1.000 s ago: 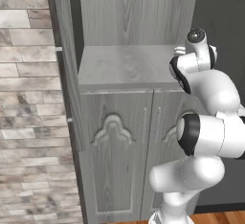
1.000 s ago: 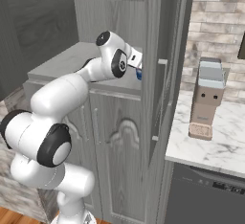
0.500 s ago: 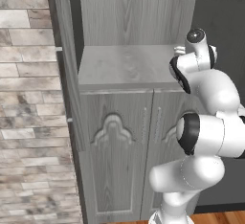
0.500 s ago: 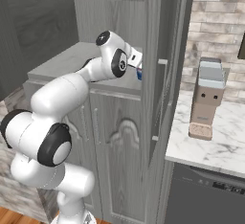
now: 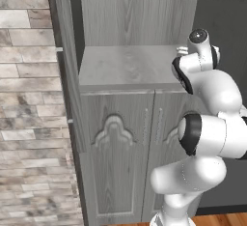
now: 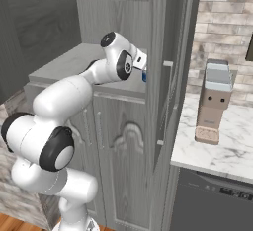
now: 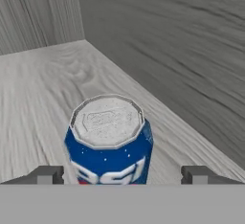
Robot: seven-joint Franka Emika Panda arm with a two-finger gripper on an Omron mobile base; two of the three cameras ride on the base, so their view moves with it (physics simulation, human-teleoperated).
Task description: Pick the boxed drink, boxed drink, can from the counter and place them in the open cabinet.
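Hand view: gripper (image 7: 122, 174) spread wide, fingertips (image 7: 46, 174) standing clear on either side of the can (image 7: 109, 139), no contact visible. Can upright on the grey wood-grain shelf floor, silver top facing the camera, blue body with a white mark below, well forward of the corner where the back panel and side wall meet.

Right base view: a sliver of blue can (image 6: 144, 76) just past the wrist, at the right end of the shelf niche of the open cabinet (image 6: 129, 141), beside the cabinet's tall side panel. White arm reaching up from lower left into the niche. To the right, white marble counter (image 6: 232, 148) with a brown and grey appliance (image 6: 213, 101) standing on it, brick wall behind.

Left base view: arm rising at lower right, wrist at the right end of the cabinet shelf (image 5: 125, 64); two doors with curved panels (image 5: 115, 152) below; stone-brick wall (image 5: 30, 99) to the left.
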